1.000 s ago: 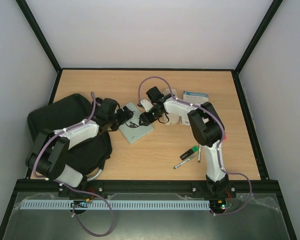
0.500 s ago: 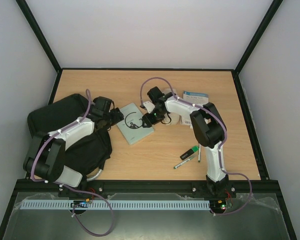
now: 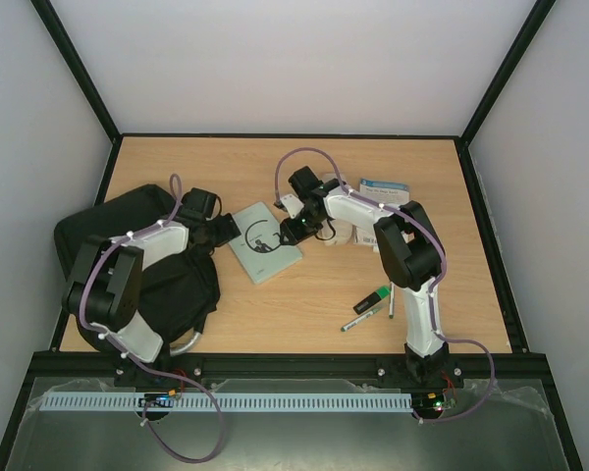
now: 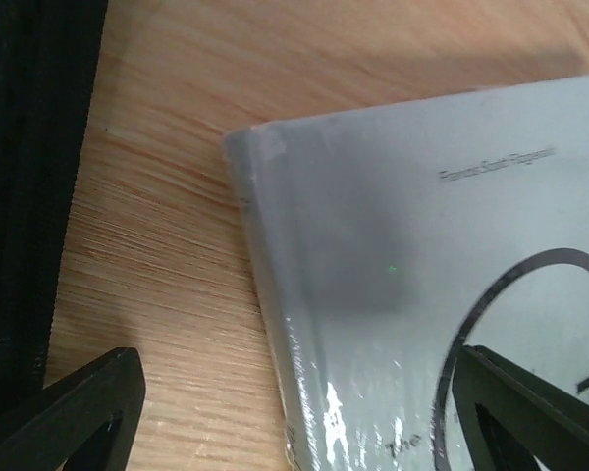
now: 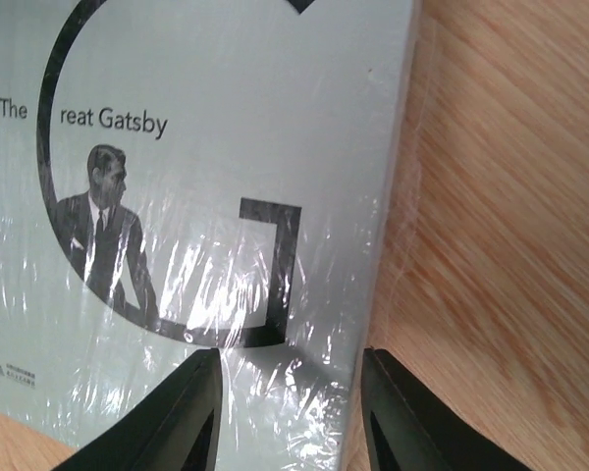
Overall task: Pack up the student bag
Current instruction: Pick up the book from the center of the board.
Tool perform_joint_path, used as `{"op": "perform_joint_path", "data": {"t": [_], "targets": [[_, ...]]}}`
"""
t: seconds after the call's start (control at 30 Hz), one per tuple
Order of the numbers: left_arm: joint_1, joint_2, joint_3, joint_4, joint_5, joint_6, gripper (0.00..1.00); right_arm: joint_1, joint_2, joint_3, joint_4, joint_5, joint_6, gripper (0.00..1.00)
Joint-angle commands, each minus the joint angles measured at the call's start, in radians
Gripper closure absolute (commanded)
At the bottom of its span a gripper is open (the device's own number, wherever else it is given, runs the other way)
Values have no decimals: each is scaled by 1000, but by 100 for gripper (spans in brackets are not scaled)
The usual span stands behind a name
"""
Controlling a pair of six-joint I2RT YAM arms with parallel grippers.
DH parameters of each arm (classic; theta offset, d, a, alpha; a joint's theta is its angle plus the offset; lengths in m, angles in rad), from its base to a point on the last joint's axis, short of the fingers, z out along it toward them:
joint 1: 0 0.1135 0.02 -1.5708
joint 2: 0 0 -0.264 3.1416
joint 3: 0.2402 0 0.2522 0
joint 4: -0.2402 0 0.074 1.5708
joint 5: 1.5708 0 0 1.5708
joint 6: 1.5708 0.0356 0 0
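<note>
Loosely, left gripper (image 4: 294,407) and right gripper (image 5: 290,412) straddle book (image 3: 266,249).

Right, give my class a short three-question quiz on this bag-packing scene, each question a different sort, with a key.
1. Multiple choice: which title is printed on the book lying on the table? A The Great Gatsby; B Moby Dick; C Emma.
2. True or false: the book lies inside the student bag.
3. Short answer: is the left gripper or the right gripper nearer the student bag?

Key: 1 A. 2 False, it lies on the bare table beside the bag. 3 The left gripper.
</note>
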Motion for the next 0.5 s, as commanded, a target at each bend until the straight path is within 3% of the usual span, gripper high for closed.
{"op": "perform_joint_path", "data": {"t": [0.0, 0.27, 0.47], "targets": [[17, 49, -34, 61, 69, -40, 12, -3, 4, -2, 10, 42, 19, 63], [42, 157, -42, 132, 131, -87, 14, -3, 90, -12, -2, 125, 12, 80], [56, 230, -108, 326, 314, -126, 20, -3, 131, -30, -15, 126, 2, 84]]}}
